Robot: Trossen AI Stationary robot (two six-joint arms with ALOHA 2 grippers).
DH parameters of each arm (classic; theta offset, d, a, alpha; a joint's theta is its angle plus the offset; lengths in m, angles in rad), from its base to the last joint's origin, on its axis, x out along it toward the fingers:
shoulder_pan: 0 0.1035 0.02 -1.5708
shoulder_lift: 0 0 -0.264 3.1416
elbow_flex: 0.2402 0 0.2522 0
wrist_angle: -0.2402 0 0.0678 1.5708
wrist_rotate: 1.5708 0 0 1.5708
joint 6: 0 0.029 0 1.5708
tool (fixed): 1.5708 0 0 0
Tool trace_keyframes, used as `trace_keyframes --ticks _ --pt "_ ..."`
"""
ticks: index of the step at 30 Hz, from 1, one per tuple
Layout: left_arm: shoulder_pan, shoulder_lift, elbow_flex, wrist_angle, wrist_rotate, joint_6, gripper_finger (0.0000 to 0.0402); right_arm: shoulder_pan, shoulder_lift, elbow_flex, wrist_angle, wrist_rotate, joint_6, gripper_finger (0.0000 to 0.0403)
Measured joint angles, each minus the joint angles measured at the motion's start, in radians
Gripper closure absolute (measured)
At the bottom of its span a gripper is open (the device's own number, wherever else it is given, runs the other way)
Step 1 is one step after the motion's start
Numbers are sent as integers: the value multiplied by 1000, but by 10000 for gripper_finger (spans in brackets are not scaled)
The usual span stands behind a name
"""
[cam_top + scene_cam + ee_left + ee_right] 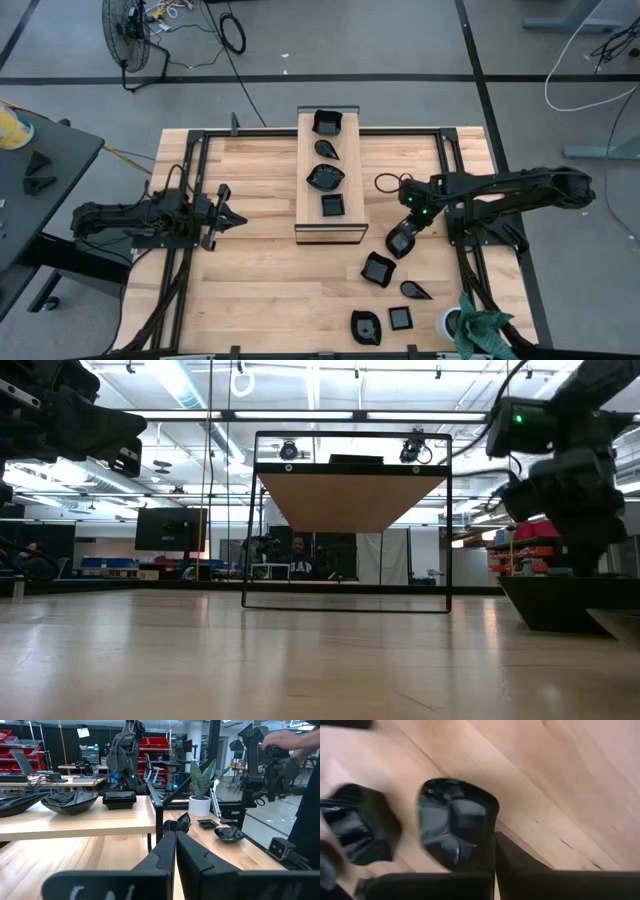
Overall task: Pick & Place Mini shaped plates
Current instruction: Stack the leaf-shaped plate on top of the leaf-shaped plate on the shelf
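The mini shaped plates are small glossy black dishes. Several sit on the long wooden board [330, 228] at the table's middle, and several lie on the table near its right front [378, 269]. My right gripper [408, 228] [494, 837] hovers right of the board's near end and is shut on one squarish dish [455, 822] [401, 241]. A second dish [360, 830] lies just to its near side. My left gripper [228, 215] [175, 847] waits shut, left of the board, above the table. My right gripper pinches the squarish dish by its rim [487, 827] between the two fingers, coming from above and slanting down. The dish hangs tilted below the fingers with its hollow face toward the wrist camera. It looks lifted off the table.
A white pot with a green plant [468, 325] stands at the table's near right corner, beside the loose dishes [366, 327]. Bare wood lies between the left arm and the board. A person's hand [285, 740] shows beyond the table's right edge.
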Motion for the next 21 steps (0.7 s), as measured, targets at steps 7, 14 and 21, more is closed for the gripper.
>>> trace_keyframes --ticks 7,14,21 --pt "0 0 0 0 0 0 383 -7 -31 74 -30 26 25 403" --pt "0 0 0 0 0 0 383 -11 -56 136 -111 56 29 403" --pt "0 0 0 0 0 0 383 -66 -75 276 -252 106 -48 403"
